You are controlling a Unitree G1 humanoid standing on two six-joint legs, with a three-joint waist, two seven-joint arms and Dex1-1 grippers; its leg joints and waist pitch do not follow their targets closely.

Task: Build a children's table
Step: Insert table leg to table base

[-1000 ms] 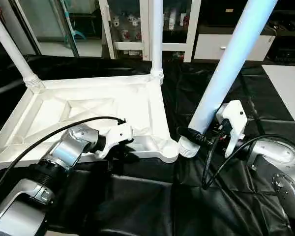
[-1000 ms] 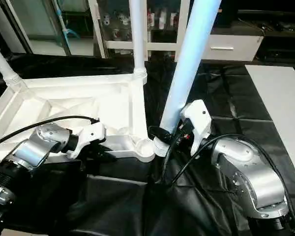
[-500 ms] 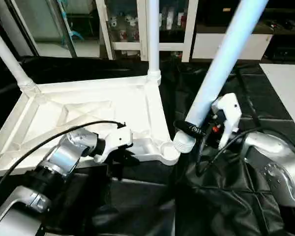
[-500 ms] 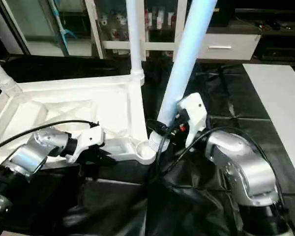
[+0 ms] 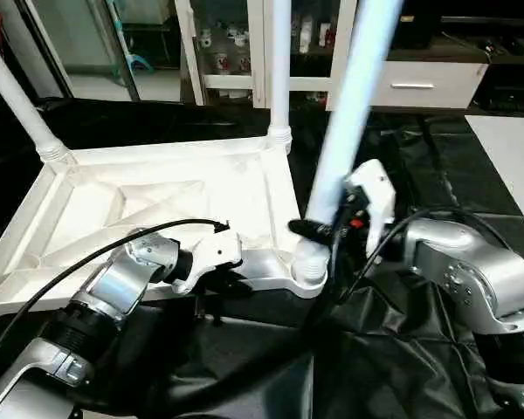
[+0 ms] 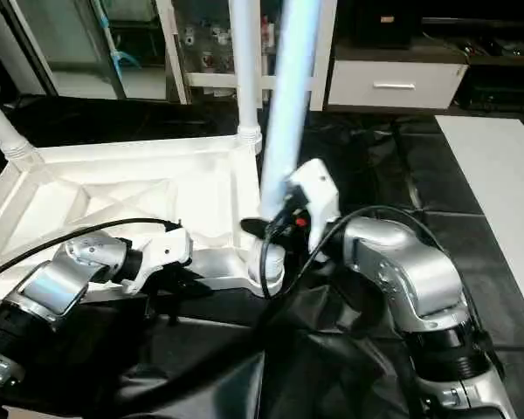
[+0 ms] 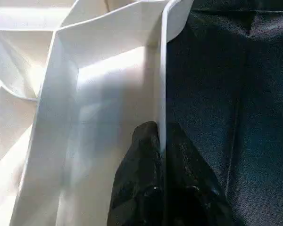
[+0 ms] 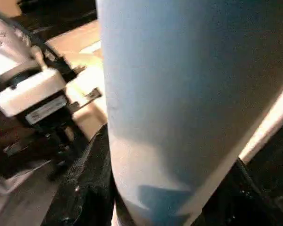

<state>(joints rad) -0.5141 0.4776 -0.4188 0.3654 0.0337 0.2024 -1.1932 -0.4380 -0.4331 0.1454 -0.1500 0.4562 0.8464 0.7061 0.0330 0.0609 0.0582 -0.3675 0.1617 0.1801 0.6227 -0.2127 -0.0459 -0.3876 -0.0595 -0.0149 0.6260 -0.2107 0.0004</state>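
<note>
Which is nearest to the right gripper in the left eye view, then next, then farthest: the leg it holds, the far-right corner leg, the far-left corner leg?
1. Held leg, clamped in the right gripper over the near-right socket.
2. Far-right corner leg, upright behind it.
3. Far-left corner leg, across the tabletop.

My right hand (image 5: 319,232) carries the leg (image 5: 349,113) it grips leftward, from beside the tabletop (image 5: 157,205) to right over the near right corner socket (image 5: 307,278). The leg's ribbed foot, a second ago clear of the rim, now sits at the socket, and the leg stands steeper. My right forearm (image 5: 463,271) swings in with it
</note>
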